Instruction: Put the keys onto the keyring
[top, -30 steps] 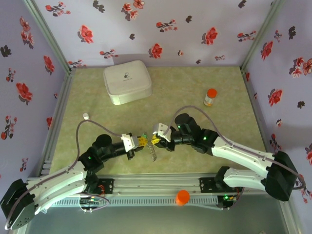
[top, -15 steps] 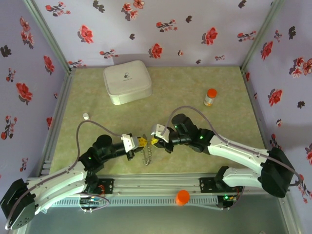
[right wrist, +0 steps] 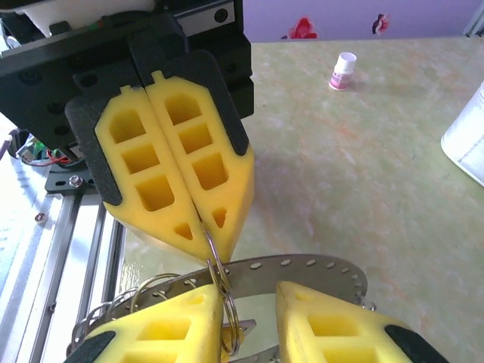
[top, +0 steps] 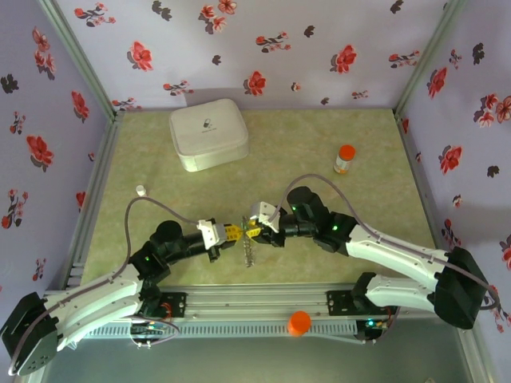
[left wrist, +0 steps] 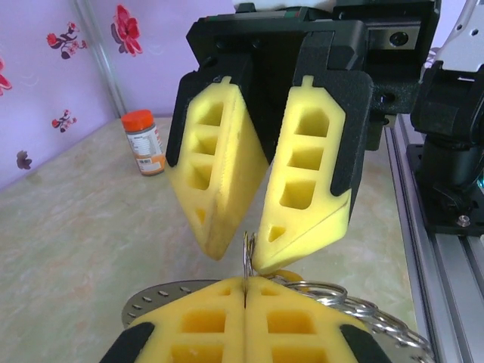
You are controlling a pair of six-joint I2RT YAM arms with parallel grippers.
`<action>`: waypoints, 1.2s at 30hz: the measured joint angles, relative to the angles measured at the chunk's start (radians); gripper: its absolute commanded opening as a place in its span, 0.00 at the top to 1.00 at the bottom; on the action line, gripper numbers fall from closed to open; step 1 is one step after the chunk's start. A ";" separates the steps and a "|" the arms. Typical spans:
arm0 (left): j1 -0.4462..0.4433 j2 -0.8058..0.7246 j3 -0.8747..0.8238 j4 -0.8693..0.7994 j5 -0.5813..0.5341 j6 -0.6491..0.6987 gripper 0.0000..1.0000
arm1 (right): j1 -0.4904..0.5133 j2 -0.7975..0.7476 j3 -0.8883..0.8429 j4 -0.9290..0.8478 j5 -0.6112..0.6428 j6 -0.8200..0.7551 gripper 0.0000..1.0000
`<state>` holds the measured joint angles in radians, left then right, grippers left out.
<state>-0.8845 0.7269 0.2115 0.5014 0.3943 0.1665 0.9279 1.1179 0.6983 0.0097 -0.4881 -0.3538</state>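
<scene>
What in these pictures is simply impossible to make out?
Keys: top view, too small to pick out where left gripper and right gripper meet.
Keyring: left wrist view, its near part hidden by that gripper's own fingers and cut off by the bottom edge.
Thin wire loop: right wrist view, its top hidden between the left gripper's shut fingers, so how deep the grip goes is unseen.

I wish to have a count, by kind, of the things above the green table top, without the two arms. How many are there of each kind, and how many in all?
white box: 1
bottles: 2 (orange-capped bottle, small white-capped bottle)
keyring: 1
Total: 4
</scene>
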 measured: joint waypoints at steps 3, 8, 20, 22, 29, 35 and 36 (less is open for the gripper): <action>0.000 0.000 0.000 0.005 -0.001 -0.003 1.00 | 0.000 0.008 0.000 0.014 -0.014 0.004 0.84; 0.000 0.000 0.000 0.015 -0.001 -0.005 1.00 | 0.000 0.010 -0.001 0.032 -0.029 0.015 0.84; 0.001 -0.004 0.000 0.018 -0.019 -0.018 0.74 | 0.000 0.010 0.001 0.007 -0.046 0.005 1.00; 0.001 -0.017 0.005 -0.005 -0.019 -0.014 0.73 | 0.000 0.010 0.012 -0.047 -0.032 -0.020 1.00; 0.001 -0.005 0.091 -0.170 -0.019 0.010 0.72 | 0.016 0.047 0.130 -0.265 0.051 -0.132 1.00; 0.001 0.062 0.119 -0.217 -0.016 0.034 0.78 | 0.055 0.094 0.208 -0.385 0.110 -0.200 1.00; 0.001 0.073 0.122 -0.226 -0.015 0.036 0.79 | 0.060 0.100 0.214 -0.399 0.116 -0.206 1.00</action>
<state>-0.8837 0.8001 0.3332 0.2752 0.3790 0.2024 0.9878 1.2175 0.9119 -0.3889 -0.3721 -0.5598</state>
